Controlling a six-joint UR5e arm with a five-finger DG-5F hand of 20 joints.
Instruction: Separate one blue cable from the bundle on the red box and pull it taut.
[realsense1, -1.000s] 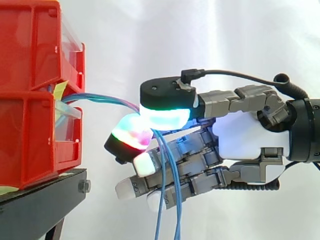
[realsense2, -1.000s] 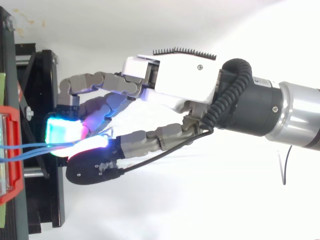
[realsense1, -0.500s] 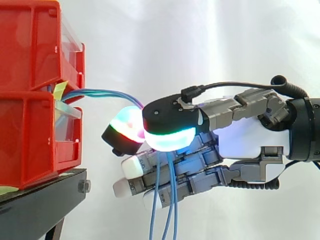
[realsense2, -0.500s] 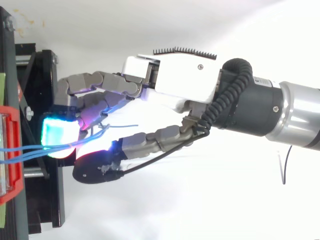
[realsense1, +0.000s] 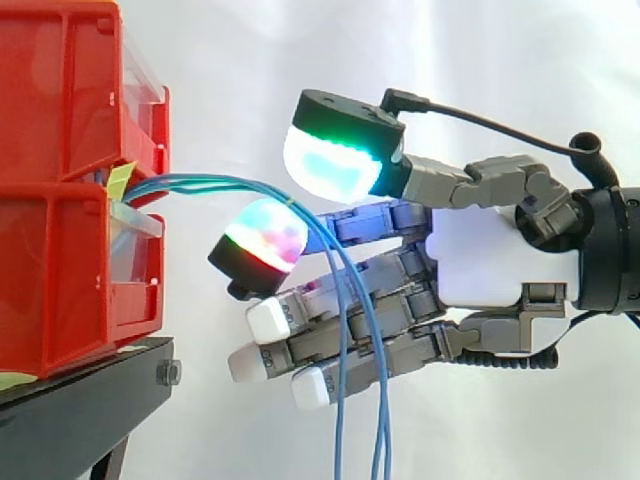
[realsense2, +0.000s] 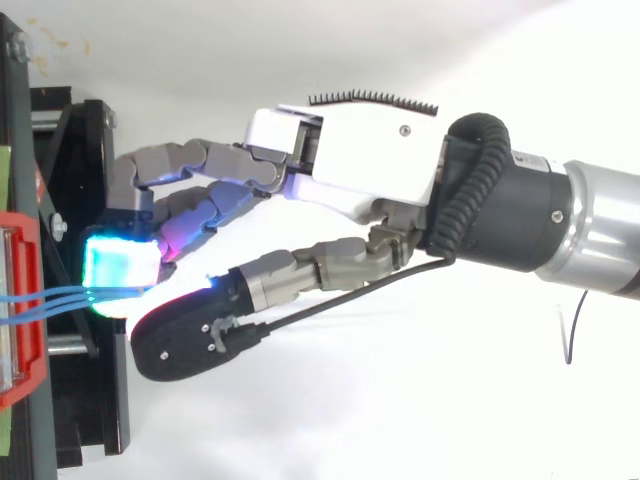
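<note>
Cables (realsense1: 250, 187): bundle leaves red box (realsense1: 60, 270), arcs out slack, drops across fingers (realsense1: 420, 345). None separated, none taut; pinch and pull both left to do, by my reading. Hand (realsense1: 480, 270) spread, thumb pad (realsense1: 330, 165) high above cables, gripping nothing. Side view shows droop and thumb gap. Top view shows strands (realsense2: 50, 298) running side by side from box to top of cyan pad (realsense2: 120, 272).

Glossy red plastic bins (realsense1: 60, 250), a matt black metal stand (realsense1: 70, 410), smooth blue cables (realsense1: 215, 182), white cloth curtain (realsense1: 250, 60).
</note>
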